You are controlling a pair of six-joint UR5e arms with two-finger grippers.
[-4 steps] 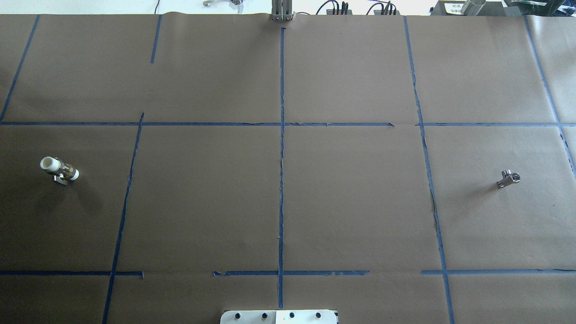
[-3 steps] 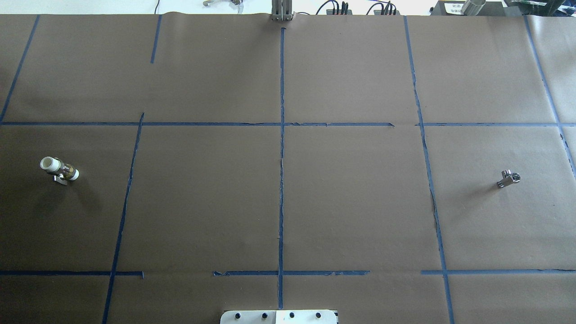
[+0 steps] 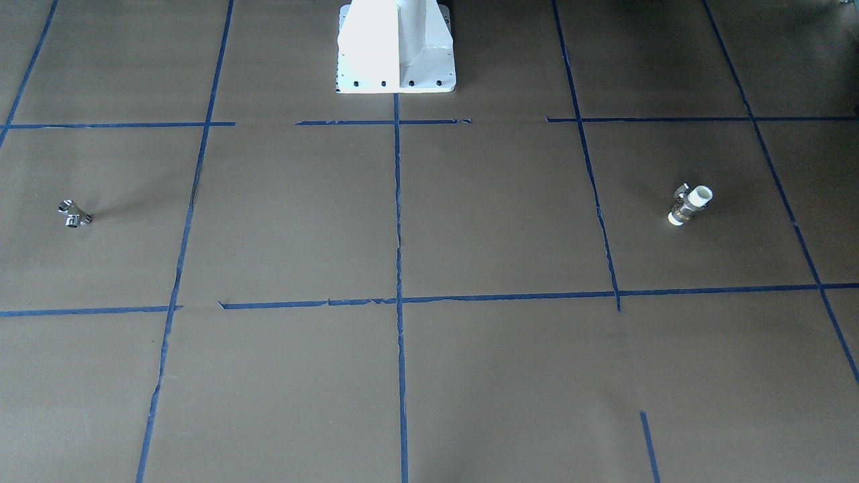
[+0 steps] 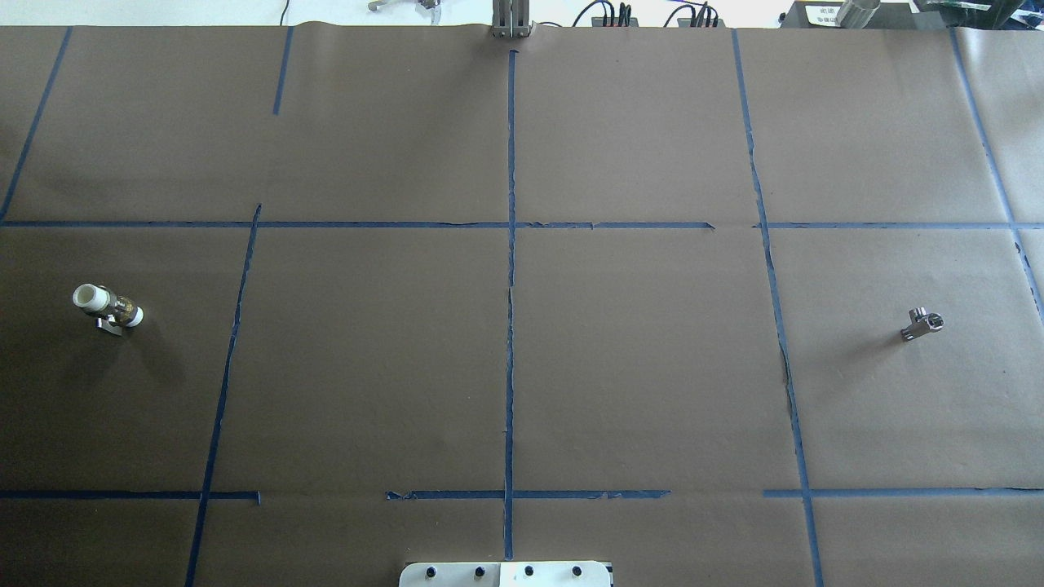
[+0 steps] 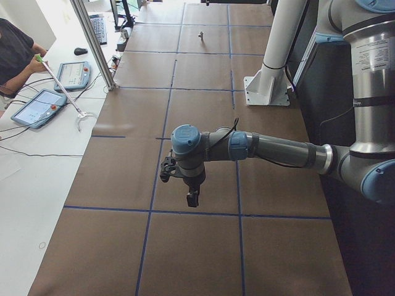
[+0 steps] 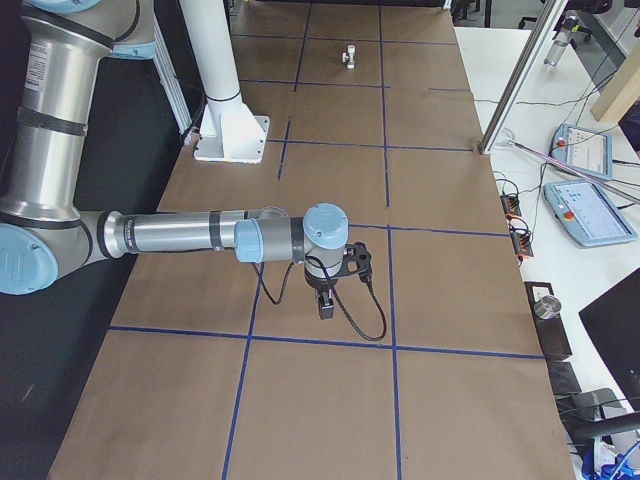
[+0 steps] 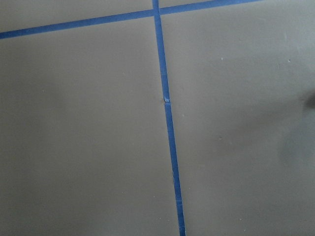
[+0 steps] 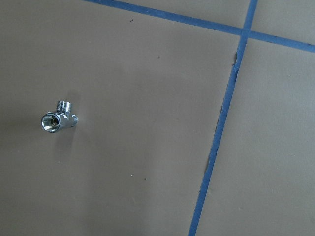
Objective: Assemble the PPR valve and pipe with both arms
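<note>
A brass valve with white PPR pipe ends [image 4: 108, 308] lies on the brown paper at the table's left; it also shows in the front view [image 3: 690, 204] and far off in the right side view [image 6: 351, 55]. A small chrome fitting [image 4: 923, 324] lies at the right, also in the front view [image 3: 72, 215], the right wrist view [image 8: 56, 118] and the left side view [image 5: 200, 34]. My left gripper [image 5: 192, 198] and right gripper [image 6: 326, 303] hang over the paper and show only in the side views; I cannot tell if they are open or shut. The left wrist view shows only paper and tape.
Blue tape lines [image 4: 510, 269] divide the paper into squares. The white robot base [image 3: 396, 47] stands at the near middle edge. A metal post [image 4: 510, 18] and cables stand at the far edge. An operator [image 5: 15, 49] and tablets [image 6: 590, 210] are beside the table.
</note>
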